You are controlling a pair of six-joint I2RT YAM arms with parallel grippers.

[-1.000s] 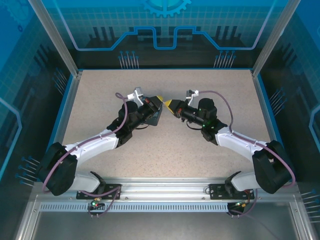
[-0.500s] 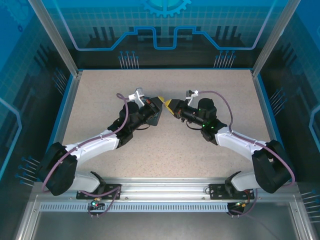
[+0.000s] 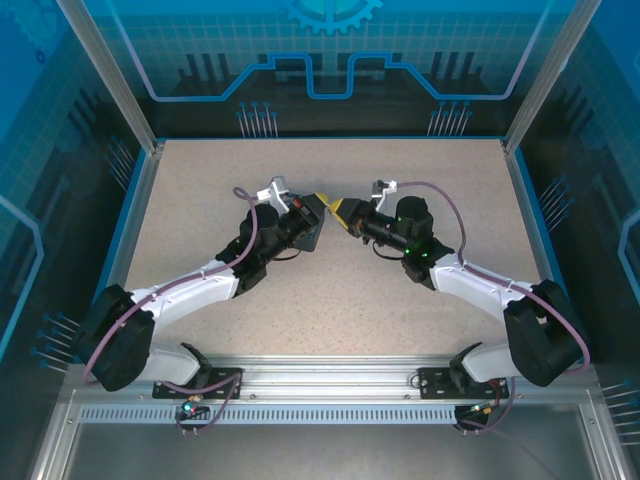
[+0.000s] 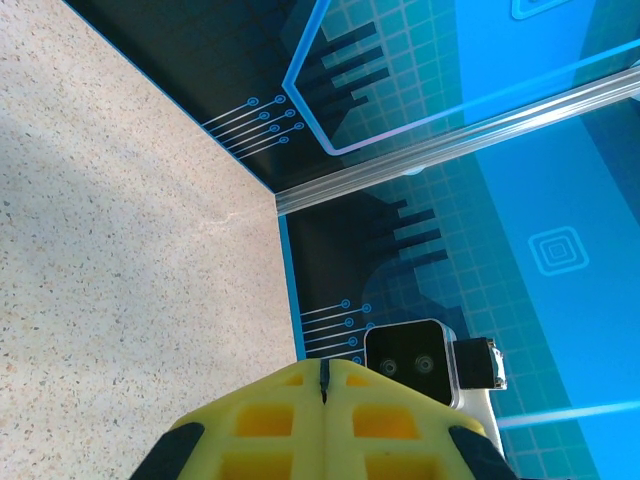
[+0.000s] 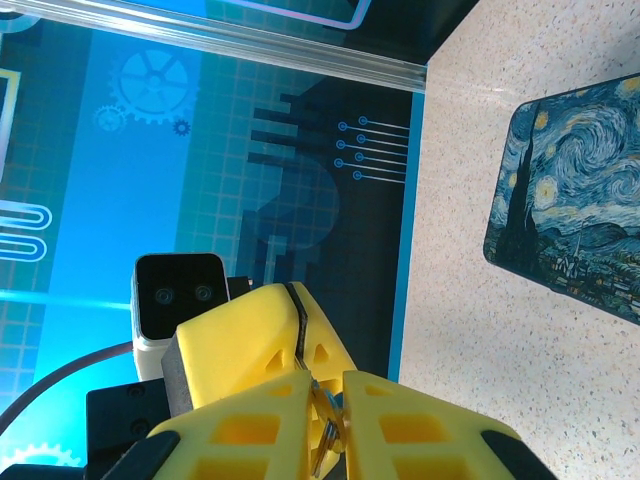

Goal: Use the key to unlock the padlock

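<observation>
My two grippers meet tip to tip above the middle of the table. The left gripper (image 3: 322, 198) is shut, its yellow fingers (image 5: 245, 345) pressed together on a thin dark strip in their seam, the key (image 4: 323, 378). Its tip reaches into the mouth of my right gripper (image 5: 328, 378). A small metal piece with a brassy and bluish glint, the padlock (image 5: 325, 428), sits between the right fingers, which stand slightly apart around it. The right gripper (image 3: 343, 209) faces the left one.
A rectangular tin with a starry-night painting (image 5: 570, 200) lies flat on the speckled table, partly under the left arm (image 3: 312, 238). The blue enclosure wall (image 4: 330, 290) and aluminium posts stand at the back. The right wrist camera (image 4: 412, 362) sits just beyond the left fingertips.
The right jaws have parted a little around the padlock. Both arms stay almost where they were, tip to tip.
</observation>
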